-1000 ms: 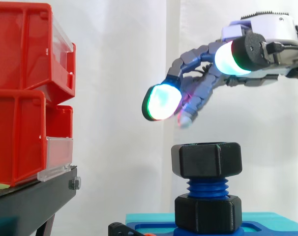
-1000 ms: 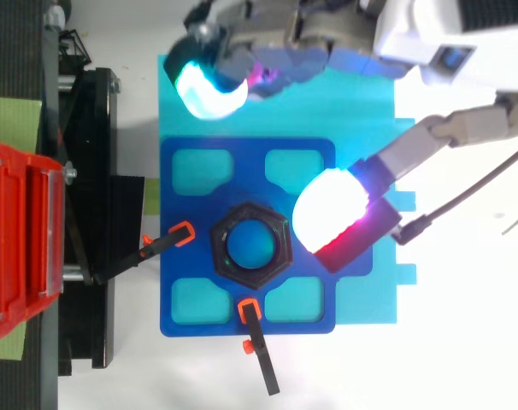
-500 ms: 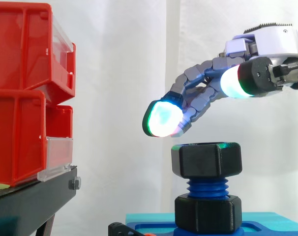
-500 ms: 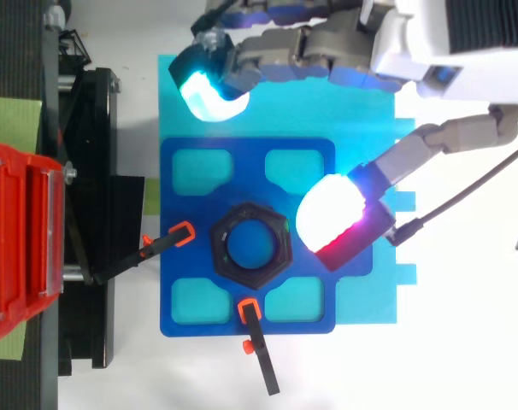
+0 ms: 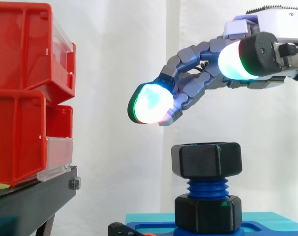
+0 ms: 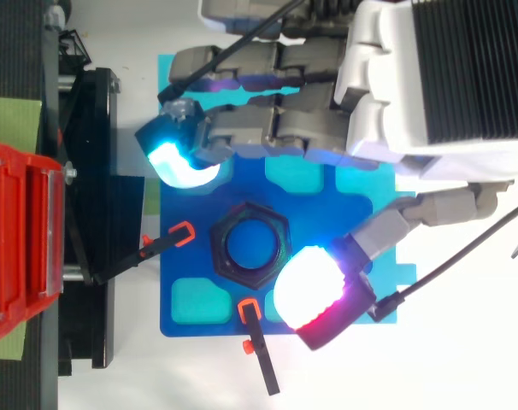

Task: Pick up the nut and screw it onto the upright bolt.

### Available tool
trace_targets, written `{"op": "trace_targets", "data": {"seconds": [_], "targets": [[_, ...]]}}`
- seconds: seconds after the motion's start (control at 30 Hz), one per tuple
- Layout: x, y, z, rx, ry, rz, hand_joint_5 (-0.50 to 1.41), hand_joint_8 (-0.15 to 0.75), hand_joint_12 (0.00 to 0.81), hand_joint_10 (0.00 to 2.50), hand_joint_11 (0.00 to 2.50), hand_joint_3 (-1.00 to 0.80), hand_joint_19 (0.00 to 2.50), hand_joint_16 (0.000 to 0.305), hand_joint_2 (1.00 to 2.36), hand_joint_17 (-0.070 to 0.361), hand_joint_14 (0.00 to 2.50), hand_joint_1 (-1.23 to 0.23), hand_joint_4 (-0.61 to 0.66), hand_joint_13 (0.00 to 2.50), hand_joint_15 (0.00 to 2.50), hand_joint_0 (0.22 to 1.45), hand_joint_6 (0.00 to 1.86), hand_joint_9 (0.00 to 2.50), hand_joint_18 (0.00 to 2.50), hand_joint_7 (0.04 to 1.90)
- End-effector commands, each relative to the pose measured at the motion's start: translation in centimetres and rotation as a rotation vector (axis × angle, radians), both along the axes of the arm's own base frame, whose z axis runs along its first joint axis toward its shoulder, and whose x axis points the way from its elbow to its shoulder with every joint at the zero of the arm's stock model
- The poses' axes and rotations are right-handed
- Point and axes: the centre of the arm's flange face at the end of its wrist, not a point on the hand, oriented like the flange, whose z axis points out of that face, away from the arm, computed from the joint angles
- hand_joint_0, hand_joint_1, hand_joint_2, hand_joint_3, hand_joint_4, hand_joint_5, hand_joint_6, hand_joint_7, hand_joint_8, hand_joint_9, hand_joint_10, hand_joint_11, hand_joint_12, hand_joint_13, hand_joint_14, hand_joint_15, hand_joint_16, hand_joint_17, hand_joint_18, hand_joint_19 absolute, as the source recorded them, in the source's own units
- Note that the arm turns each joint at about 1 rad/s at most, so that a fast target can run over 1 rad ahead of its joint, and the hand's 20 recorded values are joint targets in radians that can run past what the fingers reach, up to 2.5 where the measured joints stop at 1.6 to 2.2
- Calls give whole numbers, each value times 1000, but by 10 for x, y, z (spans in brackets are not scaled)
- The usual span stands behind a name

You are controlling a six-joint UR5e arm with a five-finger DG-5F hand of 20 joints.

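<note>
Robot hand (image 6: 430, 85): body a white, smooth-cornered housing carrying a black panel of fine parallel ribs, which in the side view reads as a toothed dark edge along its top; fingers (image 5: 191, 88) built of short grey links in a chain, shaded blue-violet where the glow falls on them; fingertip pad (image 5: 148, 104) thick and rounded, glowing white to cyan with a green rim and a pink tinge beneath, set in a black collar; thumb (image 6: 413, 218) of paler grey-beige blocks; thumb pad (image 6: 309, 286) a large white-glowing dome, edged green in the side view and red in the top view, backed by a matt black cylindrical cap.
</note>
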Motion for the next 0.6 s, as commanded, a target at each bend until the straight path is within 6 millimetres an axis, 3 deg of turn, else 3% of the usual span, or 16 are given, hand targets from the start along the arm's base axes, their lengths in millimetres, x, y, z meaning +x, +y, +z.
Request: {"op": "trace_targets", "data": {"seconds": [0.0,0.27,0.57], "targets": [[1,8,0,2,0,5,-164,228,314,0,0,-500,0,37,1000,83,0,-306,175,182,0,452,501,553,0,617],[-2,18,-12,8,13,19,-170,238,315,0,0,-500,0,35,1000,80,0,-313,175,209,0,455,501,584,0,634],[0,21,-12,26,2,15,-166,242,313,0,0,-500,0,36,1000,80,0,-322,190,233,0,458,501,603,0,644]]}}
